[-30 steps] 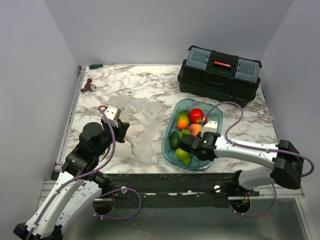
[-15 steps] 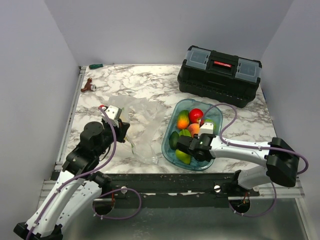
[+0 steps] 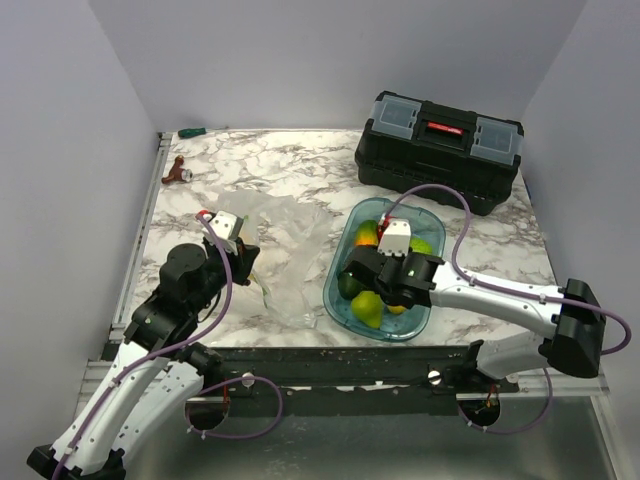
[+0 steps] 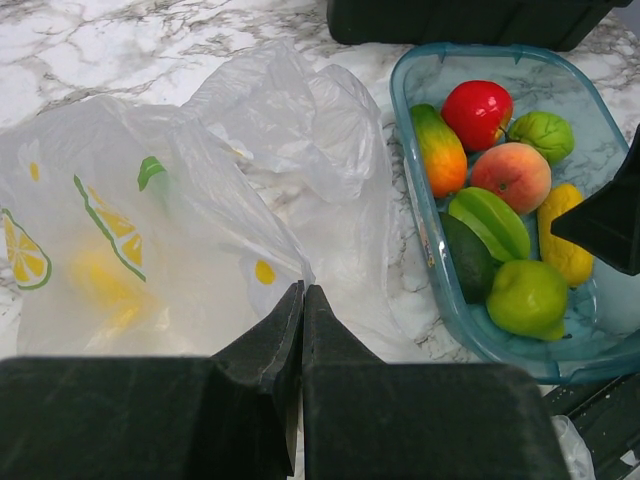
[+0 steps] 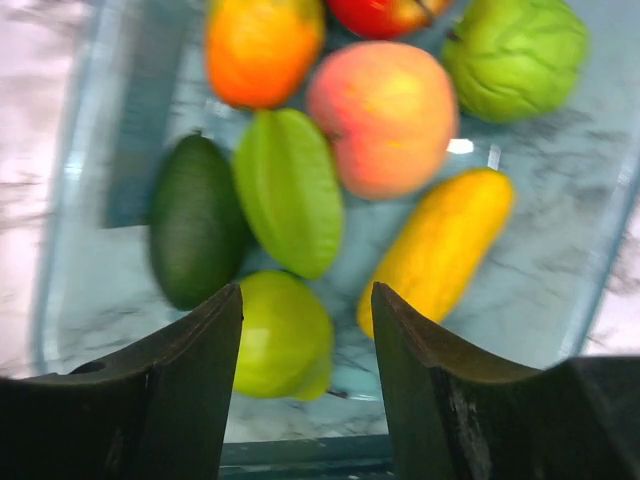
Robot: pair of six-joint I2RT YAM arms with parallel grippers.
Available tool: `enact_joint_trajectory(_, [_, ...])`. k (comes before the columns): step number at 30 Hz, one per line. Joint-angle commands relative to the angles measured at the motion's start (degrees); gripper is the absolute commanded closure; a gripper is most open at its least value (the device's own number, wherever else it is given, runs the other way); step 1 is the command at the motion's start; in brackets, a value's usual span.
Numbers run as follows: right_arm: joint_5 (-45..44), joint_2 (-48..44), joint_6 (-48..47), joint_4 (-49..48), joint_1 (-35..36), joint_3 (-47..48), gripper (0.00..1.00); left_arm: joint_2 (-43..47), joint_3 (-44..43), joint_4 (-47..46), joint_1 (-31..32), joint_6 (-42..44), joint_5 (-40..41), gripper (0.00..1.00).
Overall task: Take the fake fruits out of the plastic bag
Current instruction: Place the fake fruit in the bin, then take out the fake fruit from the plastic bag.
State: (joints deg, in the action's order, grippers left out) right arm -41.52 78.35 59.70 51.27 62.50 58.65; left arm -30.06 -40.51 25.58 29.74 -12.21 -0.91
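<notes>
Under the right gripper (image 5: pixel 305 300), fingers spread and empty: pear (image 5: pixel 280 335) lies in tray (image 5: pixel 570 230) among fruits (image 5: pixel 385 115) | left gripper (image 4: pixel 302 300) clenched on bag (image 4: pixel 150 200) edge, yellow fruit (image 4: pixel 100 280) inside, beyond tips | advice: lift right straight up, hold left pinch firm.

The right pincer (image 5: pixel 306 292) stands with its dark fingers (image 5: pixel 180 385) apart, nothing between them, above a blue-tinted clear tray (image 5: pixel 560 250) on the marbled worktop (image 5: pixel 25 150). In the tray lie a green pear (image 5: pixel 282 338) just under the tips, a dark avocado (image 5: pixel 195 222), a green star fruit (image 5: pixel 290 190), a peach (image 5: pixel 385 115), a long yellow fruit (image 5: pixel 440 245), an orange fruit (image 5: pixel 263 45), a red apple (image 5: pixel 385 12) and a knobbly green fruit (image 5: pixel 515 55).
</notes>
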Motion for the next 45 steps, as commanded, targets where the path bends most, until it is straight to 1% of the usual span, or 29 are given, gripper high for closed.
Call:
enact_joint_trajectory(1, [6.6,-2.58,-12.38,-19.88,-0.11,-0.31,0.43,0.1,-0.11,-0.88,-0.24,0.25,-2.75,1.0])
enact_joint_trajectory(2, [9.21,-3.07,-14.82,-25.82,-0.15,-1.57,0.43,0.02,-0.22,-0.87,-0.21,0.25,-3.31,1.0])
enact_joint_trajectory(3, [10.82,-3.2,-16.05,-29.71,-0.19,-2.18,0.43,-0.12,-0.3,-0.93,-0.21,0.32,-4.27,1.0])
enact_joint_trajectory(7, [16.08,-1.56,-20.55,-42.28,-0.15,-2.17,0.43,0.48,0.45,-2.35,-0.21,0.78,-10.15,1.0])
enact_joint_trajectory(8, [17.56,-0.68,-21.53,-45.49,-0.12,-2.18,0.42,0.6,0.6,-3.03,-0.21,0.87,-12.2,1.0])
enact_joint_trajectory(12, [28.35,5.08,-25.99,-58.99,-0.14,-2.92,0.42,1.26,1.01,-4.95,-0.21,1.09,-20.56,1.0])
enact_joint_trajectory(15, [34.67,10.19,-26.11,-68.48,0.0,-4.03,0.43,2.39,1.95,-6.96,-0.05,1.13,-24.3,1.0])
enact_joint_trajectory(19, [37.22,15.72,-24.62,-84.43,0.52,-8.77,0.43,2.73,2.28,-7.4,0.15,1.22,-25.89,1.0])
enact_joint_trajectory(20, [37.41,17.41,-24.52,-88.49,0.55,-9.53,0.41,2.67,2.38,-7.45,0.23,1.3,-25.63,1.0])
enact_joint_trajectory(26, [37.23,26.82,-25.03,-100.87,0.56,-8.43,0.21,0.83,1.98,-7.05,0.41,1.16,-25.38,1.0])
enact_joint_trajectory(28, [35.11,29.73,-23.52,-102.45,0.58,-7.0,0.15,0.46,1.92,-6.99,0.49,1.21,-25.63,1.0])
enact_joint_trajectory(29, [34.37,31.27,-22.8,-102.13,0.37,-5.71,0.14,0.45,2.06,-7.11,0.5,1.15,-25.73,1.0])
enact_joint_trajectory(31, [33.21,33.79,-22.16,-101.84,0.33,-3.21,0.13,0.4,2.14,-7.38,0.58,1.05,-26.06,1.0])
enact_joint_trajectory(39, [24.07,42.1,-18.14,-98.95,0.29,4.87,0.11,-0.91,2.11,-7.85,0.93,0.59,-28.03,1.0])
enact_joint_trajectory(40, [23.04,42.97,-17.42,-97.34,0.3,6.27,0.1,-1.11,2.02,-7.92,1.01,0.52,-28.41,1.0])
enact_joint_trajectory(43, [18.14,45.02,-16.06,-89.24,0.4,10.51,0.05,-1.13,1.88,-7.76,1.1,0.52,-28.65,1.0])
enact_joint_trajectory(45, [14.61,45.94,-15.0,-84.34,0.36,12.35,0.04,-0.64,2.17,-7.81,1.18,0.53,-28.07,1.0])
